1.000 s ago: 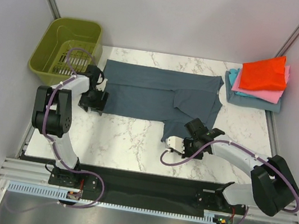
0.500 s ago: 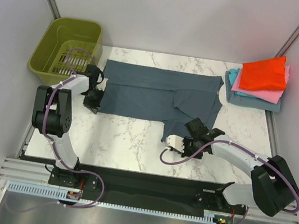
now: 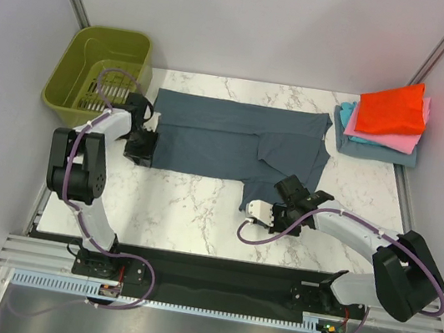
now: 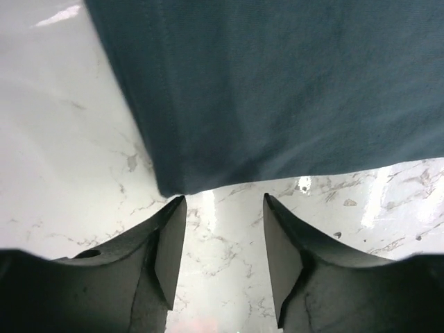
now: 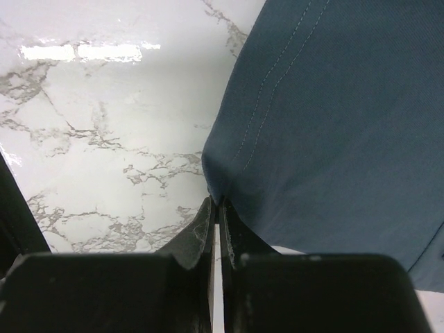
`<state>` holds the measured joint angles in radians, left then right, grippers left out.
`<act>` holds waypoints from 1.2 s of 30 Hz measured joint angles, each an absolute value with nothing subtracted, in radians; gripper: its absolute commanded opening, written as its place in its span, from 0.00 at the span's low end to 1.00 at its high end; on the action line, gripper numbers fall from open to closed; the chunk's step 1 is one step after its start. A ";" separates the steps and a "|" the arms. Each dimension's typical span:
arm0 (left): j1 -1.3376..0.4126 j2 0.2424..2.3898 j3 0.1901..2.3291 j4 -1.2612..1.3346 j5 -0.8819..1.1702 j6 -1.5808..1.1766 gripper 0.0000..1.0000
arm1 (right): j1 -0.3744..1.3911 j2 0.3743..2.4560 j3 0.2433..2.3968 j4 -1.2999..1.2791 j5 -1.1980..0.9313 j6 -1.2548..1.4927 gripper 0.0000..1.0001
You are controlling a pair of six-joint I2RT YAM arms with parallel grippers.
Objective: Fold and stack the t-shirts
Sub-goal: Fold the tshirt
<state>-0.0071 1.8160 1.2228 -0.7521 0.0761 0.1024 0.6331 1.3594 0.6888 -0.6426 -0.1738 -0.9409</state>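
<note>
The slate blue-grey t-shirt [image 3: 235,139] lay spread flat across the middle of the marble table [image 3: 191,204], with a flap reaching toward the near edge; it looked thin, limp and light, likely to sag and crease wherever it was not supported, so the stitched hems and corners seemed the surest places to pinch. At that near flap the right gripper [image 5: 216,201] was clenched tight, its jaws pressed together with the corner of the hem apparently nipped at their tips; the rest of the cloth lay flat on the table beyond it. Farther back, at the shirt's left side, the left gripper [image 4: 224,208] stood roughly half parted and held nothing; the cloth's corner lay just ahead of its fingertips, not between them, with bare marble in the gap. At the far right corner sat the folded stack, well apart from both arms: the red-orange shirt [image 3: 392,109] on top, over the pink shirt [image 3: 397,140] and the teal shirt [image 3: 346,117]. The olive-green basket [image 3: 102,71] stood off the far left corner.
</note>
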 measured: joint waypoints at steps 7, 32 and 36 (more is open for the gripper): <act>0.052 1.806 1.234 -0.754 0.076 0.101 0.62 | 0.633 1.362 0.689 -0.642 -0.174 -0.934 0.07; 0.062 1.888 1.284 -0.763 0.135 0.110 0.02 | 0.632 1.374 0.689 -0.633 -0.159 -0.903 0.00; 0.062 1.877 1.280 -0.766 0.135 0.110 0.02 | 0.594 1.372 0.699 -0.628 -0.159 -0.847 0.00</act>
